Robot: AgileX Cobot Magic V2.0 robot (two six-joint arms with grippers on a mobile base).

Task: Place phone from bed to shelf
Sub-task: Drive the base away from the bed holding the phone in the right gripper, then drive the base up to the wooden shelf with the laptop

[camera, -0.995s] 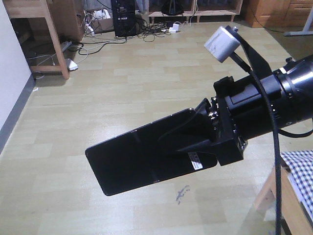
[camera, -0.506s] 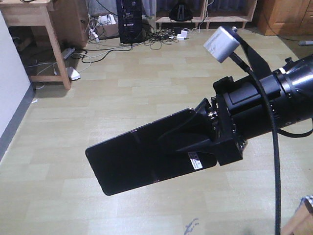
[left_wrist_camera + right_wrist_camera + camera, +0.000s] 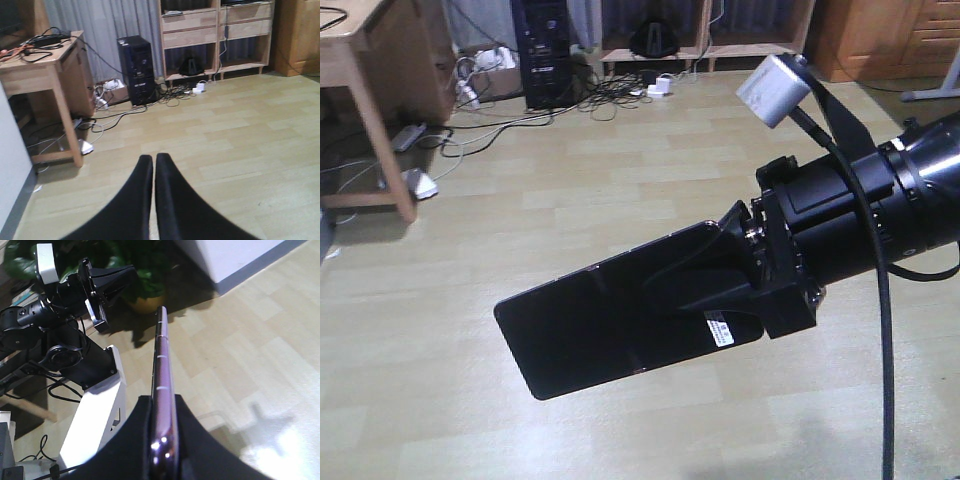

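The right tool (image 3: 705,282) is closed tight on the phone (image 3: 588,332), its two black fingers pressed against the flat faces at the end bearing a small white barcode sticker (image 3: 720,331). From the right wrist view the fingers (image 3: 137,440) flank the phone's pinkish metallic edge (image 3: 161,355), which runs straight out from between them. The phone is held in the air above the pale plank floor (image 3: 620,170), glossy black face up and tilted, well apart from the shelf (image 3: 750,40) that runs along the far side of the room. A grey camera box (image 3: 772,88) sits on a bracket above the right tool's wrist, and a black cable (image 3: 883,330) hangs beside the arm.

The left tool (image 3: 153,167) has its fingers drawn together with only a sliver of gap, and nothing is between them; it points toward the shelf (image 3: 200,35) from a good way off, over bare floor. In the right wrist view the left tool (image 3: 111,280) shows in front of a leafy potted plant (image 3: 145,270).

Just left of the shelf stands a black computer tower (image 3: 136,70), with a tangle of cables (image 3: 150,102) on the floor before it. Further left of the shelf is a wooden tabletop (image 3: 50,60) carrying more cables.
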